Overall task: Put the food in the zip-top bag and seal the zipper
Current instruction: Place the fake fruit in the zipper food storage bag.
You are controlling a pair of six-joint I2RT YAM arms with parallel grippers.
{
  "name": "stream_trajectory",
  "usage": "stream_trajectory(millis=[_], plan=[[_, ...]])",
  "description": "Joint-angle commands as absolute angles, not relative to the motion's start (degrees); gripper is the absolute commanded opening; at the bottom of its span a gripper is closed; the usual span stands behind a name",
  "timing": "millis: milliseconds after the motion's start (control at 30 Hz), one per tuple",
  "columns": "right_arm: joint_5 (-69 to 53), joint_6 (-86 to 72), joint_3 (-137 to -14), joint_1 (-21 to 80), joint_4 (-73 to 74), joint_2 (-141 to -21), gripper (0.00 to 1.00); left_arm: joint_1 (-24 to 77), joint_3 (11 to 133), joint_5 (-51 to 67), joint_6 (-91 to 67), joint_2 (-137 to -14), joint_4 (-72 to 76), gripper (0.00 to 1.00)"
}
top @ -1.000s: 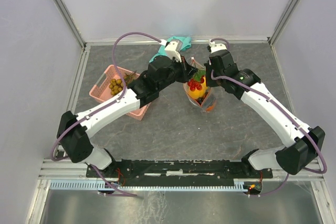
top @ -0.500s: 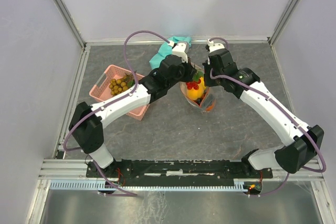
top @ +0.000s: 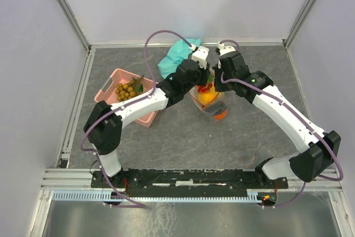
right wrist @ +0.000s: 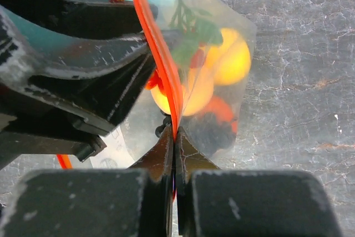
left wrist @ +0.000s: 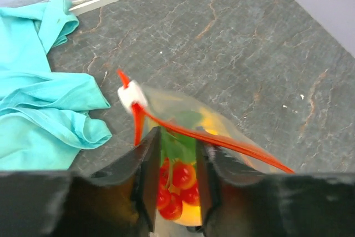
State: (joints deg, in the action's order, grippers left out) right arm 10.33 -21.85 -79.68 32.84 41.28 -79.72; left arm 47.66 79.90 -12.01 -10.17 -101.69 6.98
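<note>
The zip-top bag point(top: 212, 102) stands at mid-table with yellow fruit point(right wrist: 232, 59), orange fruit point(top: 220, 116) and small red pieces point(left wrist: 180, 178) inside. Its red-orange zipper point(left wrist: 233, 145) ends in a white slider tab point(left wrist: 132, 95). My left gripper point(left wrist: 175, 140) hangs over the bag's mouth, open, with the red pieces showing in the gap between its fingers. My right gripper point(right wrist: 174, 136) is shut on the zipper point(right wrist: 161, 54) at the bag's other end. Brown berries point(top: 126, 90) with green leaves lie in the pink basket point(top: 145, 119) at the left.
A teal cloth point(top: 176, 54) is bunched on the table just behind the bag, near the back wall, and fills the left of the left wrist view point(left wrist: 39, 109). Both arms meet over the bag, and the left arm point(top: 138, 104) stretches past the basket.
My left gripper has slid along the bag's mouth toward the back right and its jaws have come apart. The right gripper has kept its pinch in place.
</note>
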Motion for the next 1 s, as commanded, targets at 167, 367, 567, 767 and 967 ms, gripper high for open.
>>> stream_trajectory(millis=[167, 367, 567, 767, 967], plan=[[9.7, -22.1, -82.0, 32.6, 39.8, -80.0, 0.01, 47.9, 82.4, -13.8, -8.1, -98.3, 7.7, 0.61], [9.7, -22.1, -81.9, 32.6, 39.7, -80.1, 0.02, 47.9, 82.4, -14.1, -14.3, -91.9, -3.3, 0.67], [8.8, -22.3, -82.1, 32.6, 39.5, -80.6, 0.01, 47.9, 81.4, -13.4, -23.4, -84.1, -14.2, 0.69], [8.1, -23.0, -81.7, 32.6, 39.5, -80.8, 0.01, 47.9, 80.9, -17.7, -35.8, -82.9, -27.3, 0.69], [6.9, -23.6, -81.8, 32.6, 39.4, -81.1, 0.01, 47.9, 81.3, -13.5, -41.2, -87.3, -30.4, 0.53]])
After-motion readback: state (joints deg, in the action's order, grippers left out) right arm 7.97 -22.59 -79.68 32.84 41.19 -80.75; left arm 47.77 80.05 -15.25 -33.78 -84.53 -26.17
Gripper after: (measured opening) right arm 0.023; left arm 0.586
